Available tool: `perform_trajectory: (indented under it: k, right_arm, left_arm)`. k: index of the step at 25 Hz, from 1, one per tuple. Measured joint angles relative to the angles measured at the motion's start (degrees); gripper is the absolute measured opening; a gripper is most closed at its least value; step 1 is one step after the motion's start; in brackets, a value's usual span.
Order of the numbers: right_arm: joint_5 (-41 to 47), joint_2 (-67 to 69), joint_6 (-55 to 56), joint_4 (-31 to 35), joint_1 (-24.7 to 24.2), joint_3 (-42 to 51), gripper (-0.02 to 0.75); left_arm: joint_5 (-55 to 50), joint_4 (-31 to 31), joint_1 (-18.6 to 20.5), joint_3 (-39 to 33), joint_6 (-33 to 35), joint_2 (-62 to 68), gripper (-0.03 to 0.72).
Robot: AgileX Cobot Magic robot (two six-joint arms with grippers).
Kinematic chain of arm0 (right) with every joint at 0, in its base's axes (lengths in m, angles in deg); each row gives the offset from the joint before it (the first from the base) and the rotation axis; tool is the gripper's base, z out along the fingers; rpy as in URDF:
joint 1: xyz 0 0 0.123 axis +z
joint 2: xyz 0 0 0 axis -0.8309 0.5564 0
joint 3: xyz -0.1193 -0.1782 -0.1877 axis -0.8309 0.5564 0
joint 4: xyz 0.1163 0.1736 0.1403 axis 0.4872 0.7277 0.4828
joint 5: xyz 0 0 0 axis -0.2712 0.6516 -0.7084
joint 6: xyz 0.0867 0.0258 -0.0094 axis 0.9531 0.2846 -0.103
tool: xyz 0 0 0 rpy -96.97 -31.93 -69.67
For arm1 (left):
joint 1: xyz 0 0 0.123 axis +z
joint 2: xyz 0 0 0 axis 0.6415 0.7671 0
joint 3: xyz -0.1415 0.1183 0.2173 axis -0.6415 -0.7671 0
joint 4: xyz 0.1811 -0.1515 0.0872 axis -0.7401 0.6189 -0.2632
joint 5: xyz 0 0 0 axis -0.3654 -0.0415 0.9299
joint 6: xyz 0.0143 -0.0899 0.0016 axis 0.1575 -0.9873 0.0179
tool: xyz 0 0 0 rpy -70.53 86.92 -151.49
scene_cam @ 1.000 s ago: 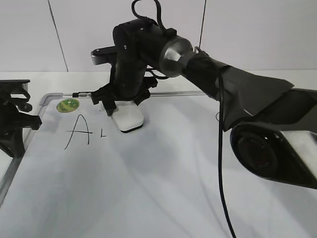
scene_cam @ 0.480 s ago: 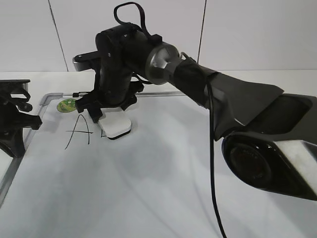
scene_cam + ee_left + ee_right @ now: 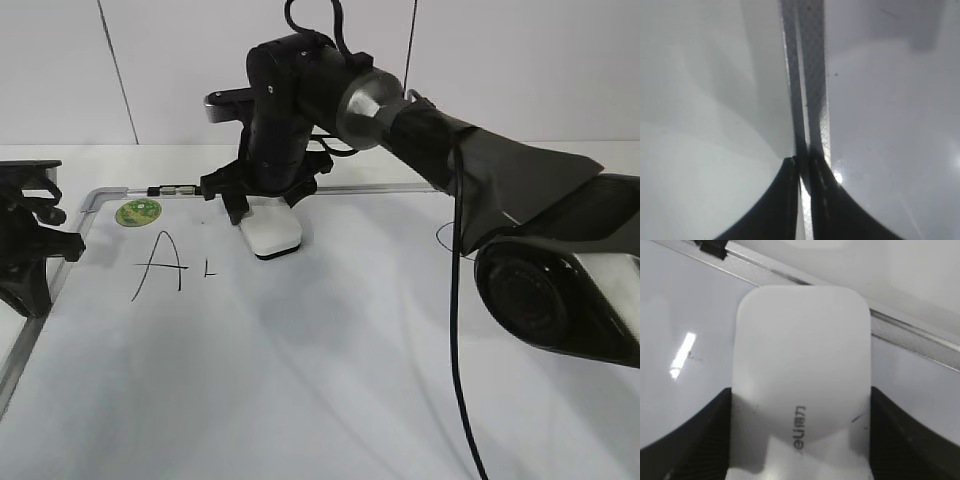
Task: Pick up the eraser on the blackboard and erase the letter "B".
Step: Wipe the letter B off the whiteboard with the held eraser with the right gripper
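At the far left of my exterior view, the black left gripper (image 3: 35,245) sits parked beside the frame edge of the large white dry-erase blackboard with grey metal frame (image 3: 60,275), half cut off by the picture border. On its wrist camera I see the fingers (image 3: 790,200) pressed together with nothing between them, hanging over the grey frame strip; everything beyond is blurred.

Moving right, a small round green sticker (image 3: 137,212) lies in the board's top-left corner. Below it stands a thin black hand-drawn "A" (image 3: 160,265), and just right of that a tiny black L-shaped stroke (image 3: 207,269). I cannot make out a whole letter "B" anywhere; that stroke is all I see where one might stand.

Next comes the white rounded-rectangular plastic eraser with a thin black felt underside (image 3: 270,232), resting on the board near the top frame, up and right of the stroke and apart from it. The black right gripper (image 3: 265,205) comes down onto it, its wrist hiding the eraser's upper end. On the right wrist camera its fingers (image 3: 695,435) are clamped against both long sides of the eraser (image 3: 802,385), with grey printed lettering partly cut off at the bottom.

Far right, a curved black mark (image 3: 447,237) peeks out behind the arm; I cannot read it.
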Motion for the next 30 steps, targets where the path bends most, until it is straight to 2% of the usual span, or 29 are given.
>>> perform_trajectory:
  k: [9,15,20,24,30]
  right_arm:
    - [1.8,0.09,0.0,-0.03,0.1,-1.16,0.542]
    - [4.62,-1.59,-0.87,4.37,0.1,-0.38,0.542]
    - [4.71,-7.21,-1.13,5.95,0.84,5.3,0.542]
    - [4.71,-12.03,-1.22,6.05,2.8,13.87,0.541]
    - [4.71,-12.54,-1.47,6.05,6.93,17.16,0.541]
  left_arm:
    - [0.0,0.0,0.0,0.0,0.0,0.13,0.02]
    - [0.1,-0.1,0.0,0.0,0.0,0.13,0.02]
    - [0.1,-0.1,0.0,0.0,0.3,0.13,0.02]
    - [0.17,-0.1,0.0,0.0,0.3,0.13,0.02]
    - [0.17,0.21,0.13,0.0,0.63,0.13,0.02]
